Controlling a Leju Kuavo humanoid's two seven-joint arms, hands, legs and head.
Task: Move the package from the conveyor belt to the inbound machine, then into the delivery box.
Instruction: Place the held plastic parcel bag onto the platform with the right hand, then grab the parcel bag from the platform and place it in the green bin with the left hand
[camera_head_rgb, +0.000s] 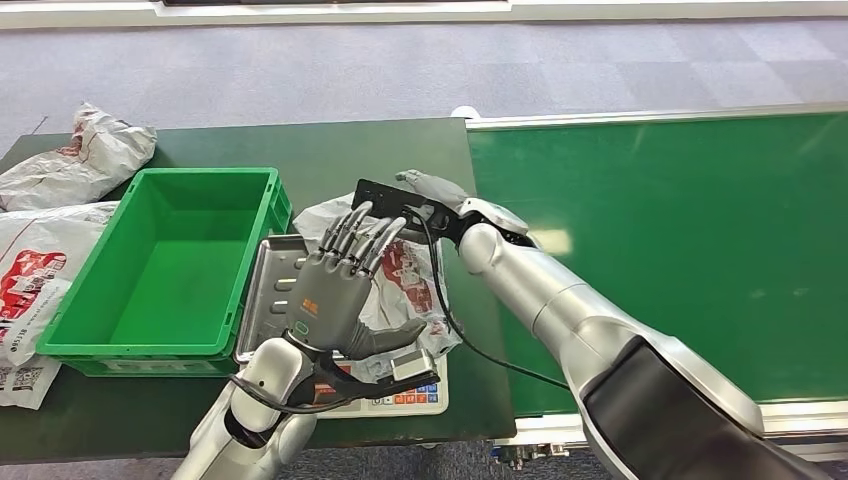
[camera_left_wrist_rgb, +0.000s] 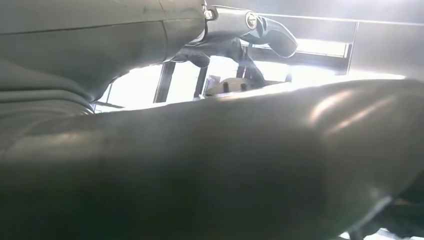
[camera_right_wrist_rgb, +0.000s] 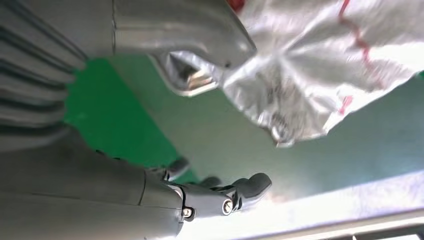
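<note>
Over the scale, left hand hovers w/ fingers spread, grasping nothing. Right hand sits at the package's far edge, fingers apart, also empty. Package lies crumpled on the inbound machine, just beside the green delivery box. Best approach imo: grip thick folds, lift clear of box rim, then drop in.

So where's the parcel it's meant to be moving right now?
In the head view, the package lies on the scale's metal tray, right of the green box, under the left hand.
</note>
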